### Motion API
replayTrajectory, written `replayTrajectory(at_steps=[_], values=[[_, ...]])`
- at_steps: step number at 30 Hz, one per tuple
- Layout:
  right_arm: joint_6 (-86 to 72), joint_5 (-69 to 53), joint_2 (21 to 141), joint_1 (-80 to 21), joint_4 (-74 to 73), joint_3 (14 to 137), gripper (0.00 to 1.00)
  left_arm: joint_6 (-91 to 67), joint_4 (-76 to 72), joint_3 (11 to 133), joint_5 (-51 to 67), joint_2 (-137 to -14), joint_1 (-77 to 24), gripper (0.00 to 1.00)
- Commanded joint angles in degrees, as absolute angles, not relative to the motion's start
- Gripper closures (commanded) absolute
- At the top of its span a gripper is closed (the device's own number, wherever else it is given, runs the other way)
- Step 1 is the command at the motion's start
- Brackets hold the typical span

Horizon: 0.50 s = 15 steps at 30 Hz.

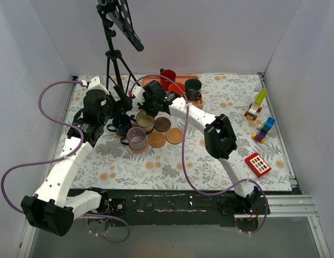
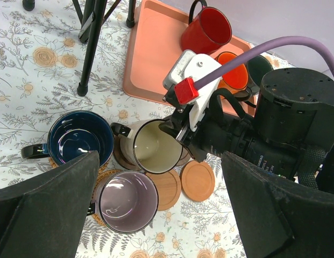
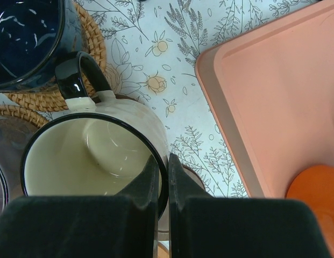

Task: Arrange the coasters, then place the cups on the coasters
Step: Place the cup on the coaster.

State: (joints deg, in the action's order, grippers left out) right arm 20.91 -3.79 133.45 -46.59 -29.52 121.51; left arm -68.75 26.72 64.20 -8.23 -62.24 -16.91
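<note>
Here, the right fingers (image 3: 139, 215) clench the rim of the cream mug (image 3: 97, 156), one inside, one outside; the left fingers (image 2: 45, 215) hang spread wide, grasping nothing.

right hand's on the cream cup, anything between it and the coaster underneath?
Nothing visible. The right hand grips the cream cup by its rim, with a dark brown coaster showing right under the cup. The navy cup and lilac cup sit close beside, not beneath. Whether it's touching down, can't tell.
</note>
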Motion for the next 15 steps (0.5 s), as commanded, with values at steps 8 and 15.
replayTrajectory(at_steps=[8,15], values=[[19.2,-2.5,133.5,-47.4,-24.7,125.0,0.99,-67.8,26.5,63.7,-8.9,-60.6,-16.5,0.02],[18.8,-1.3,133.4,-47.4,-24.3,124.9,0.98,-67.8,26.5,63.8,-9.0,-60.7,-16.4,0.02]])
